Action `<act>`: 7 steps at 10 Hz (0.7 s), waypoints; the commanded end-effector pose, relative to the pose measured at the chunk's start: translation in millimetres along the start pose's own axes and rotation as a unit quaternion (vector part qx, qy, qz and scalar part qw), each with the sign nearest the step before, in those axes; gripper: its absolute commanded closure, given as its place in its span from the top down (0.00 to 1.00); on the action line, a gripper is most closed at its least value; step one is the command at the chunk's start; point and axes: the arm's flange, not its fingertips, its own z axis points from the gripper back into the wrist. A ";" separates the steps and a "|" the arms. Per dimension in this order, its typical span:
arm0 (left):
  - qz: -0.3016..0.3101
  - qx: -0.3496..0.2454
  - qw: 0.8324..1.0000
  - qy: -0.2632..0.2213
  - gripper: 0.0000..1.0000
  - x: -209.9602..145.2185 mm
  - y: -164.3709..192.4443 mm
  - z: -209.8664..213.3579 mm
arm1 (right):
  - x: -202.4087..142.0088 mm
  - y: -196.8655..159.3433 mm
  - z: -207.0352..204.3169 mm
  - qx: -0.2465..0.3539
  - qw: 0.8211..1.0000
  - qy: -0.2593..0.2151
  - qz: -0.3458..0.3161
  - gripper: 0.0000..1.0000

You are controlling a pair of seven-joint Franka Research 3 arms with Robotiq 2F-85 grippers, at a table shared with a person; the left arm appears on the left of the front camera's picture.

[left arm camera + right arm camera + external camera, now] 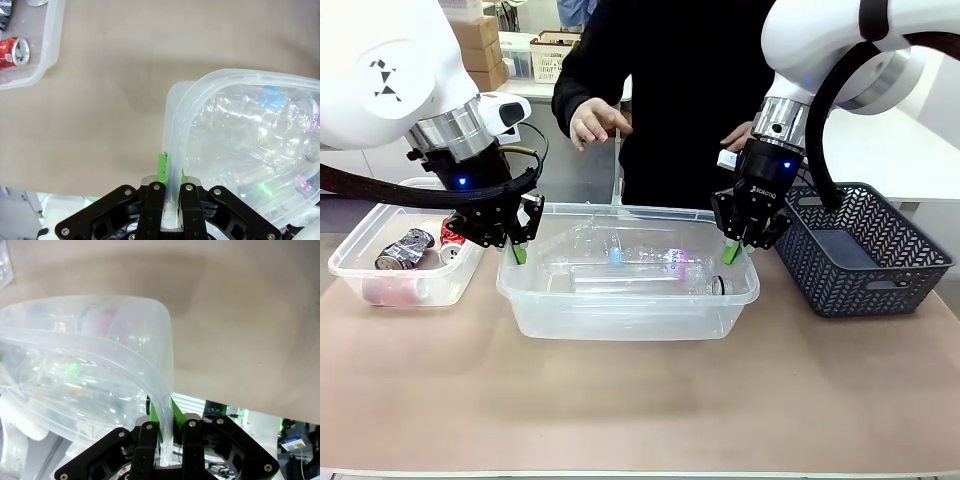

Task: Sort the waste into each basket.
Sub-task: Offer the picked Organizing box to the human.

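table (pixel 640 400): tan, matte top, soft even light, faint shadows | far left: stacked cardboard boxes (pixel 478 45) | beside them: white surface holding a small patterned box (pixel 553 52) | far right: white counter (pixel 890 150) against a pale wall (pixel 945 85)

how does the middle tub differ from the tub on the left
The middle tub holds clear bottles; the left tub holds cans. The middle tub is larger than the left tub. The left pincer and right pincer clamp the middle tub's rim; nothing grips the left tub. Both are see-through plastic.
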 end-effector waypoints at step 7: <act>0.012 -0.002 1.000 -0.003 0.00 -1.8 3.1 -0.2 | -3.4 -1.2 4.5 0.003 1.000 0.000 0.012 0.00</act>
